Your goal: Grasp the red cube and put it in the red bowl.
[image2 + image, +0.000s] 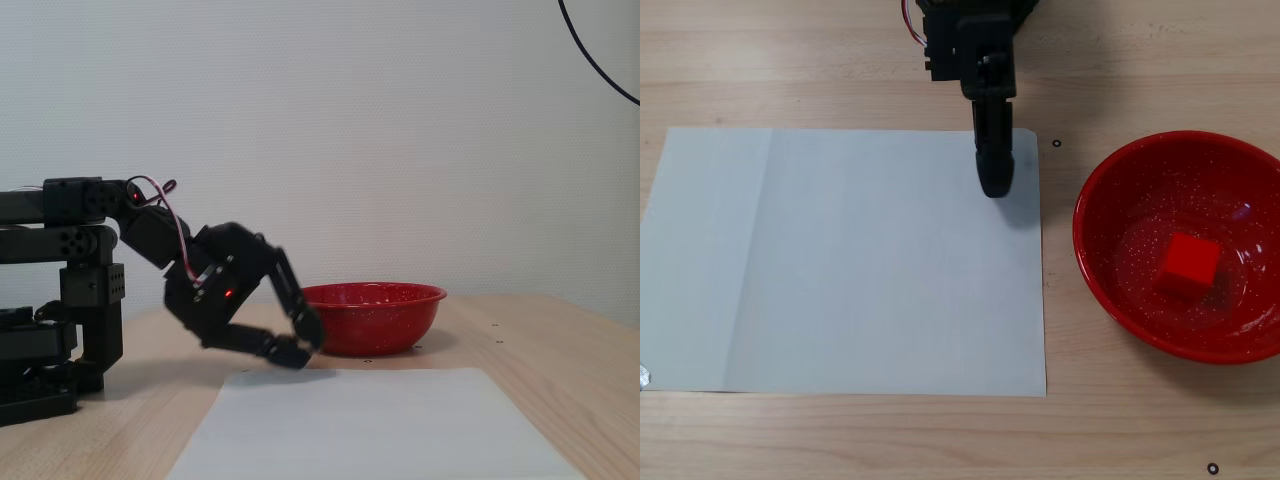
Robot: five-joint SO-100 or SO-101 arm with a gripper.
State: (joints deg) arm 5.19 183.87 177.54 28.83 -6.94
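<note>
The red cube (1188,264) lies inside the red bowl (1110,190) at the right of the top-down fixed view, resting on the speckled floor. In the side fixed view the bowl (372,318) stands on the table and hides the cube. My black gripper (994,186) hangs over the far right corner of the white sheet, left of the bowl and apart from it. In the side fixed view the gripper (299,347) hovers just above the table with its fingertips together, holding nothing.
A white paper sheet (840,260) covers the middle of the wooden table. The arm's base (50,330) stands at the left of the side fixed view. Small black marks (1057,143) dot the table.
</note>
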